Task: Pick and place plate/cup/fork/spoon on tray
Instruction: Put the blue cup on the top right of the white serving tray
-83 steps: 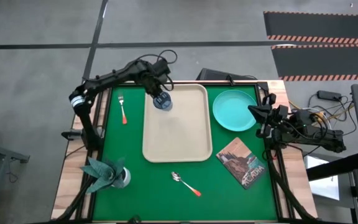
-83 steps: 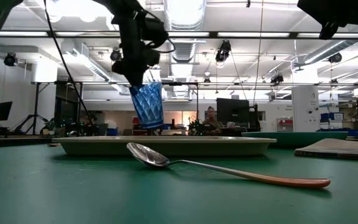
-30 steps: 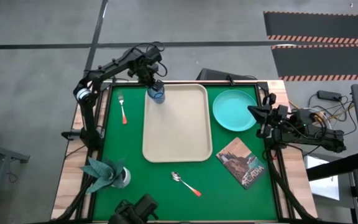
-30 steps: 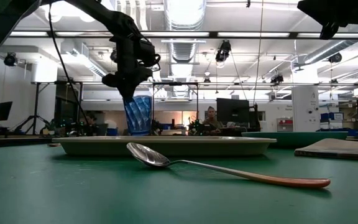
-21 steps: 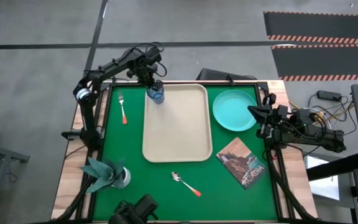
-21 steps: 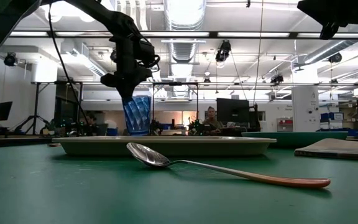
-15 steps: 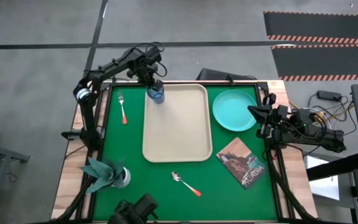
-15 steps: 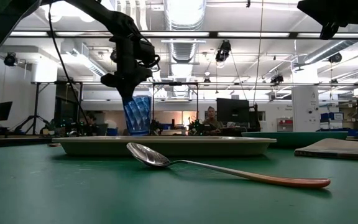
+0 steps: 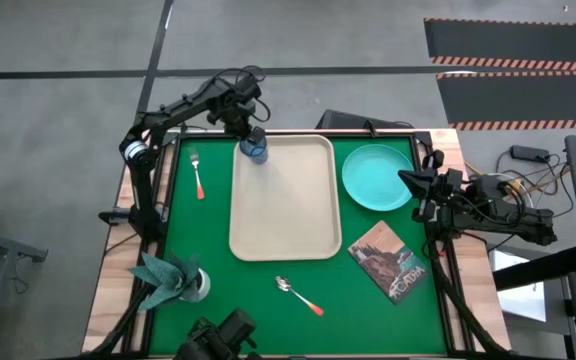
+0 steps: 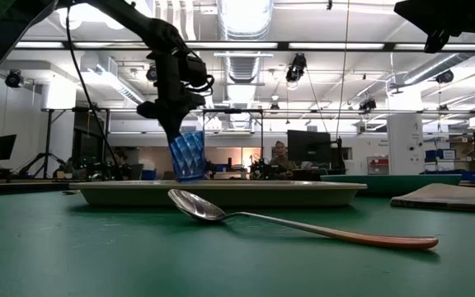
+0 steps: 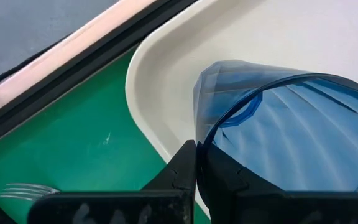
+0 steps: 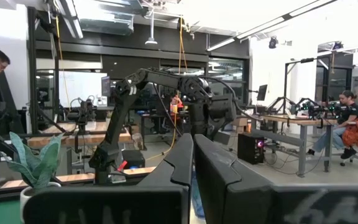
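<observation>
1. Cup [image 9: 255, 151], high view: blue tumbler at the far-left corner of the beige tray [image 9: 288, 215], pinched at the rim by the left gripper [image 9: 249, 136]. Turquoise plate [image 9: 377, 177] flat on the green table [image 9: 198, 240], right of the tray. Fork [image 9: 197, 172] left of the tray. Spoon [image 9: 299, 295] near the tray's near edge. Book [image 9: 389, 261] near the plate. Potted plant at the near-left corner. Right gripper [image 9: 415, 180] parked at the table's right edge, jaws pressed together.
2. Low view: cup [image 10: 189, 155] tilted, hanging under the left gripper [image 10: 174, 122], base close to the tray rim [image 10: 221, 190]; contact with the tray floor cannot be told. Spoon [image 10: 303, 225] in front, bowl toward the tray.
3. Left wrist view: jaws clamped on the cup [image 11: 278, 127] rim, one finger inside, one outside; tray corner [image 11: 160, 68] beneath; fork tines [image 11: 27, 190] on green.
4. Right wrist view: jaws closed, empty; left arm [image 12: 154, 106] far off.
</observation>
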